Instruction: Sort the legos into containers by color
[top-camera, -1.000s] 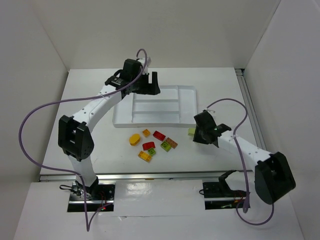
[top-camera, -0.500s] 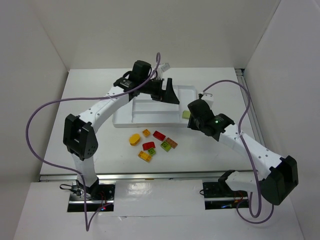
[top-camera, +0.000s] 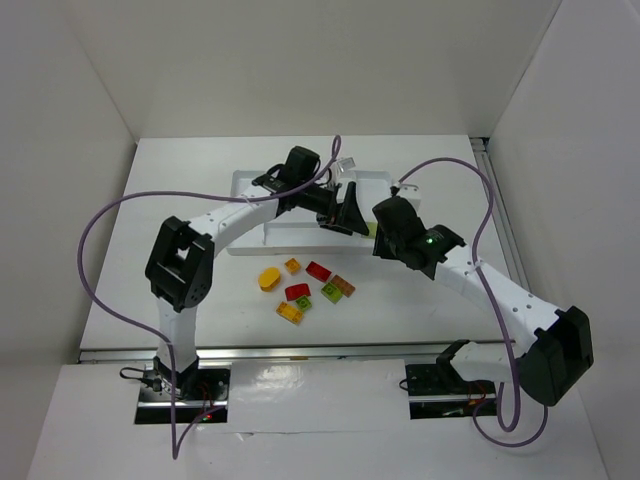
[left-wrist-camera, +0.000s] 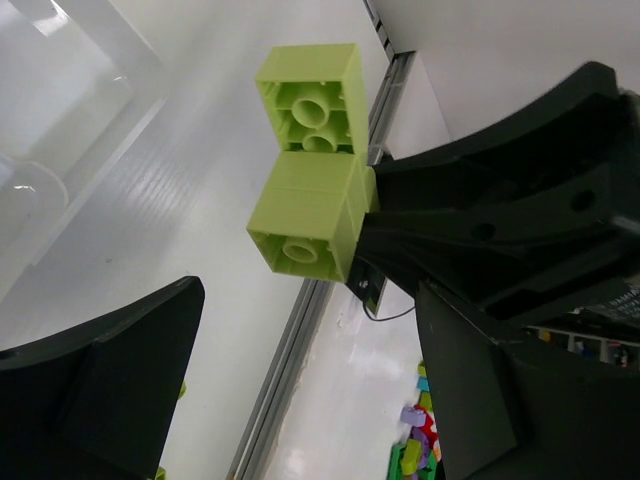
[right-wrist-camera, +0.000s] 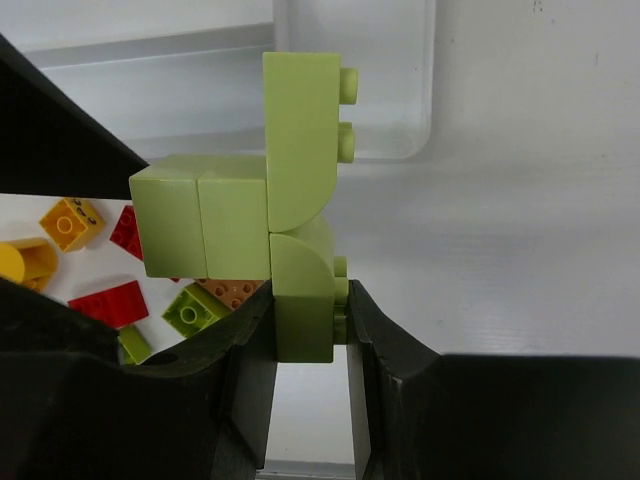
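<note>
Pale-green plastic brick cluster (right-wrist-camera: 265, 215), likely stiff, light and slick, clamped at its lowest brick in the right end effector (right-wrist-camera: 305, 330) beside the white divided plastic tray (right-wrist-camera: 430, 100); left end effector (left-wrist-camera: 310, 375) open alongside.

You have pale green bricks (right-wrist-camera: 235, 225) joined in a clump, pinched in the right hand (right-wrist-camera: 305, 312) beside the white tray (top-camera: 247, 183); other bricks (top-camera: 298, 292) lie loose mid-counter.
</note>
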